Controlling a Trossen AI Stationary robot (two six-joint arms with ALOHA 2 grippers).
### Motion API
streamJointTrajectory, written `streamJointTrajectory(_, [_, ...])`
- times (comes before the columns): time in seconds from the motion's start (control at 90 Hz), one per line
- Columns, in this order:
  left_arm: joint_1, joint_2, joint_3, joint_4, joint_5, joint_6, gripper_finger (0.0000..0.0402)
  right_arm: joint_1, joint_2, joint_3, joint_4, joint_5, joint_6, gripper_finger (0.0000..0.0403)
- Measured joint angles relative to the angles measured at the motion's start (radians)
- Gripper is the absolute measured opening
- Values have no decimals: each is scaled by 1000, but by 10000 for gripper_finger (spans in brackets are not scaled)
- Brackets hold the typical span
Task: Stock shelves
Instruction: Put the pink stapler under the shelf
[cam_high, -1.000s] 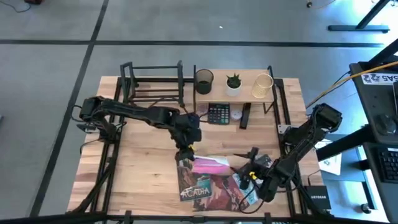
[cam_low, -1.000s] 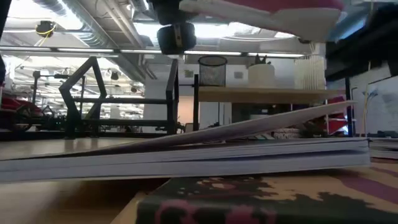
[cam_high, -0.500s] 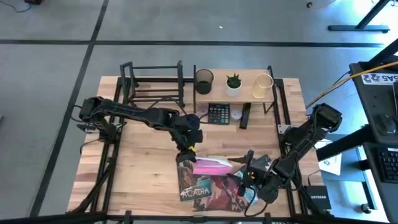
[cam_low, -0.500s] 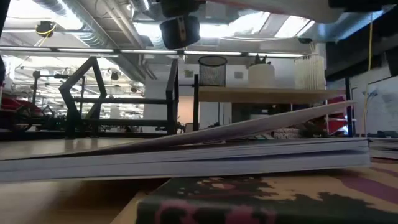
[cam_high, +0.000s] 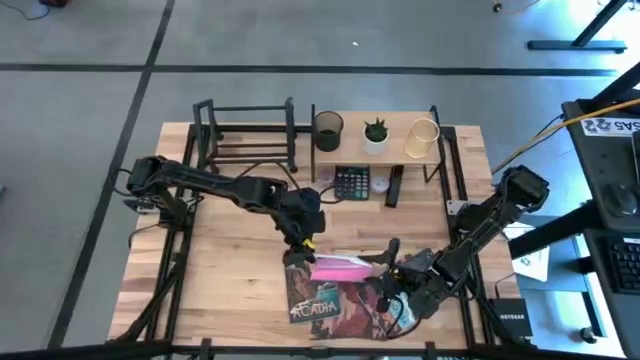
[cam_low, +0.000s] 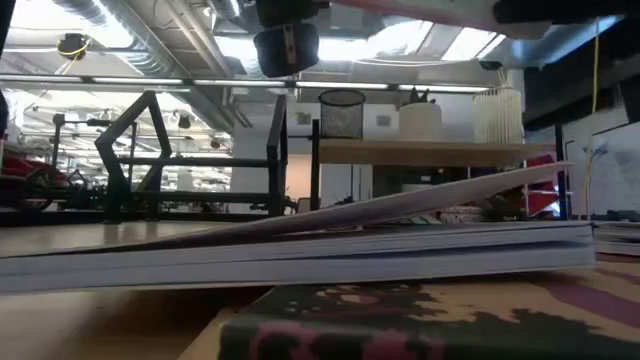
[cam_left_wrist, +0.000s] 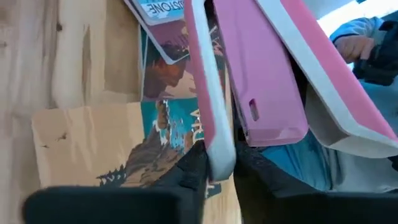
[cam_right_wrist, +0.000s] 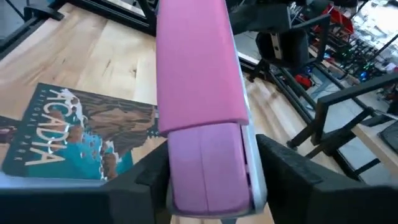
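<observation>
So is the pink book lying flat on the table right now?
No, the pink book is held up off the table, clamped at one end by the left gripper and at the other by the right gripper.

A black metal-bar book rack (cam_high: 245, 130) is set at the table's back left, a light-wood board shelf (cam_high: 378, 150) beside it to the right, and flat picture books (cam_high: 335, 300) are stacked at the front centre.

The table (cam_high: 230, 260) was pale wood with visible grain. The pink book (cam_right_wrist: 196, 74) had a smooth matt cover, the Acadia book (cam_right_wrist: 68, 134) a glossy printed one. The book rack (cam_high: 245, 125) was black metal bar.
</observation>
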Motion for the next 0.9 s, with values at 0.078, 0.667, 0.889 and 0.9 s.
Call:
streamJointTrajectory(0.078, [0,0,1,6,-17,32,110,-1,-5,2,-86,-61,129,157])
streamJointTrajectory(0.667, [-9,-1,2,-341,-589,159,186,94,-210,20,-1130,-558,1576,151])
streamJointTrajectory(0.889, [-64,-1,2,-339,-653,186,186,187,-288,20,-1320,-609,1931,151])
streamJointTrajectory(0.9, [-68,-1,2,-339,-653,189,186,191,-291,20,-1327,-611,1948,151])
